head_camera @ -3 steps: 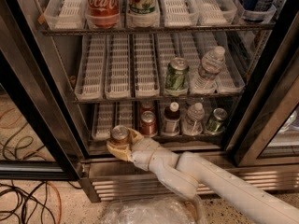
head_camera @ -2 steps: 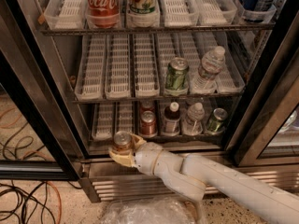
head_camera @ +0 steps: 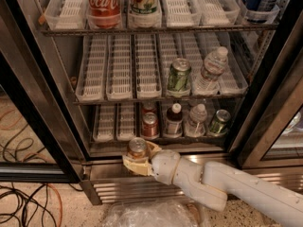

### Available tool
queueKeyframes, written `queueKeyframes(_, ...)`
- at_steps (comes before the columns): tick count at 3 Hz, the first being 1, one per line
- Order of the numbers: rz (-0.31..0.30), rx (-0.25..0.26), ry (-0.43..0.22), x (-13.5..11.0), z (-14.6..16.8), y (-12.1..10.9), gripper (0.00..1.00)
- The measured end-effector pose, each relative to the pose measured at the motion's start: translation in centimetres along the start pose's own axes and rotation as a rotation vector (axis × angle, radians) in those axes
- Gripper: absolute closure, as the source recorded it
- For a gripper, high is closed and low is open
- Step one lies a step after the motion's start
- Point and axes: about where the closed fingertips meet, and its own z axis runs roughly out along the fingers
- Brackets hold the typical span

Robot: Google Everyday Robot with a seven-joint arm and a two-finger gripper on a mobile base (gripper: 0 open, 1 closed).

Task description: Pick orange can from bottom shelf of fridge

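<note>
The orange can, with a copper body and silver top, sits upright in my gripper. The gripper's tan fingers are shut around its lower part. Can and gripper hang just in front of the fridge's lower sill, below and outside the bottom shelf. My white arm comes in from the lower right. The shelf's left white lane trays stand empty behind the can.
On the bottom shelf stand a redder can, a dark bottle, a water bottle and a green can. A green can and a water bottle are one shelf up. Cables lie on the floor at left; clear plastic lies below.
My gripper has drawn back from the bottom shelf with the orange can in it, shifting a little to the right.
</note>
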Motion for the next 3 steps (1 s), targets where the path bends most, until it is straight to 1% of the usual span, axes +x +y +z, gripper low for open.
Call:
queueKeyframes(1,0.014,0.014,-0.026,-0.1,-2.3,0.3,1.0)
queueKeyframes(2,0.012,0.065,-0.058,-0.8,-5.9,2.1,1.0)
queueKeyframes(3,0.011,0.068,-0.059,-0.8,-6.0,2.1,1.0)
